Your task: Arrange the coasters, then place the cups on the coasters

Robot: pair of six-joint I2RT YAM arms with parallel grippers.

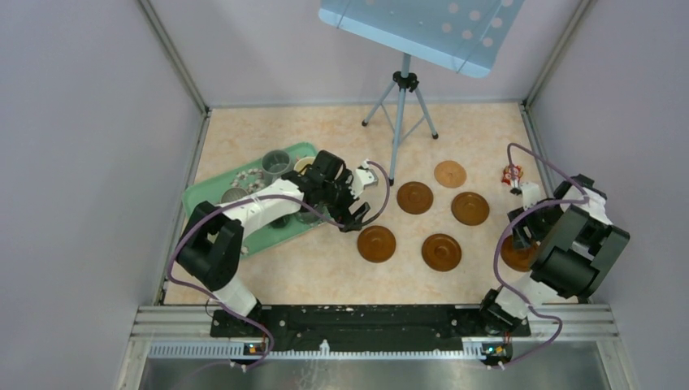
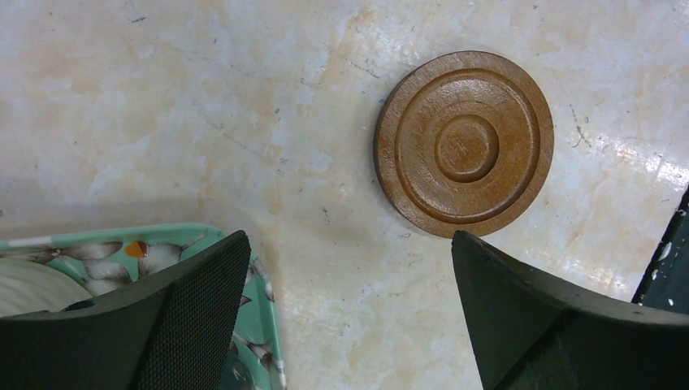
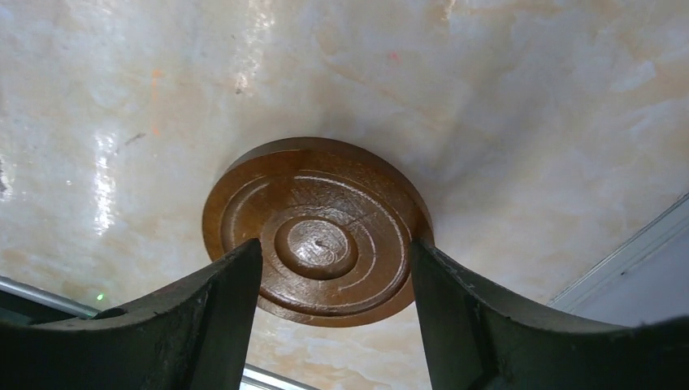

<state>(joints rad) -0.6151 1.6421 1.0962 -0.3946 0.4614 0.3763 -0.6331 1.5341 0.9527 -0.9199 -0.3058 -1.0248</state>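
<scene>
Right tool (image 3: 335, 260) directly over coaster (image 3: 317, 203)

Two black arms (image 1: 244, 213) with white link sections, each trailed by looping purple cables (image 1: 382, 191). The left claw (image 2: 349, 244) has dark curved fingers (image 2: 203, 292), mesh-textured inside.

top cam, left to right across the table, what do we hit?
Green tray → left pincer → near-left coaster → coaster by the tripod foot → right-middle coaster → far-right coaster.
</scene>
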